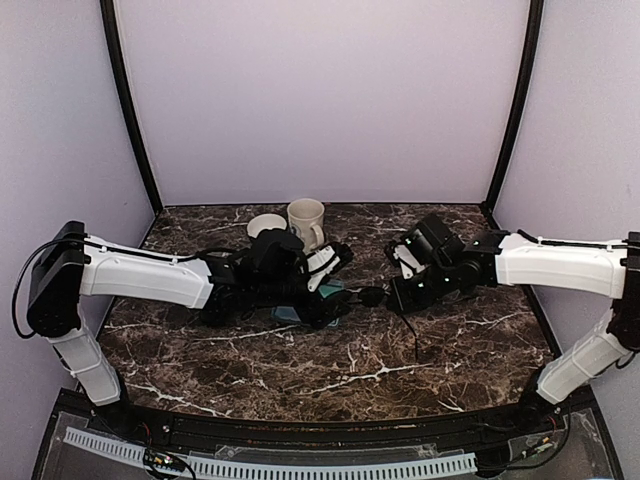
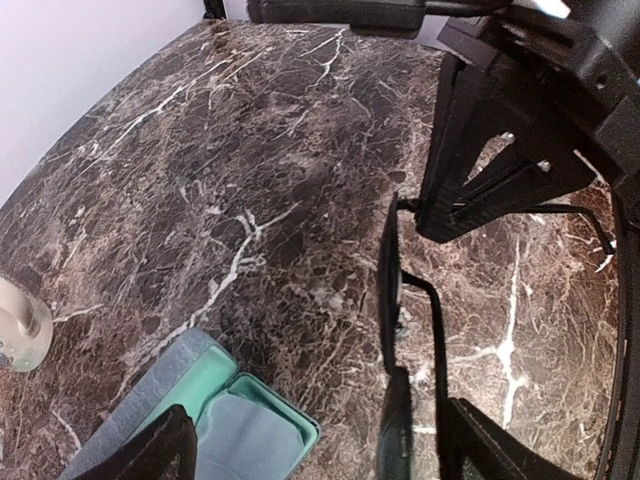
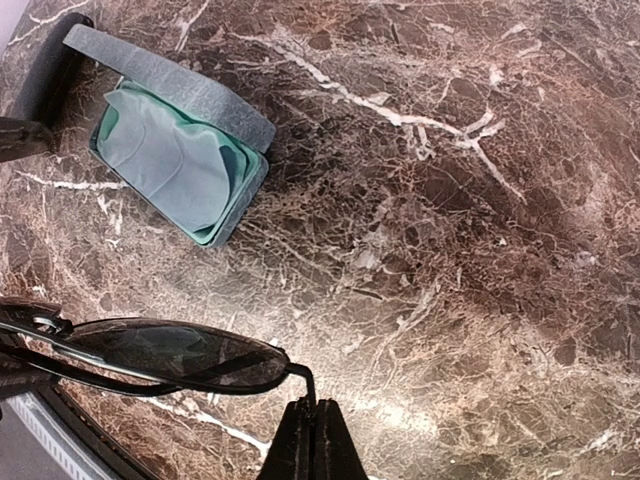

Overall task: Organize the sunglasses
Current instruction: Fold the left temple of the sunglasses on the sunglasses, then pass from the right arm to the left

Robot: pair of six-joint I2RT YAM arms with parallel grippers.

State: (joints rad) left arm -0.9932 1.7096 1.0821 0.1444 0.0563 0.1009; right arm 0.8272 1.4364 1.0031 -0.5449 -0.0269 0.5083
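Top external view: the dark marbled bench [image 1: 330,375] carries everything. Over it the white left arm [image 1: 150,275] and right arm [image 1: 555,265] reach inward until their black heads almost meet at mid-bench. The left fingers [image 2: 320,450] are spread wide and grip nothing. The right fingers [image 3: 313,418] are pressed fully together, pinching a thin wire frame beside 1 lens. Under the left arm's tip lies the grey-blue case [image 3: 175,85], its lid open and a pale cloth [image 3: 165,160] on its teal lining. Behind it a cream mug [image 1: 306,220] stands beside a small white dish [image 1: 265,226]. The black wire-framed sunglasses [image 3: 170,355] sit just right of the case, between the 2 sets of fingers.
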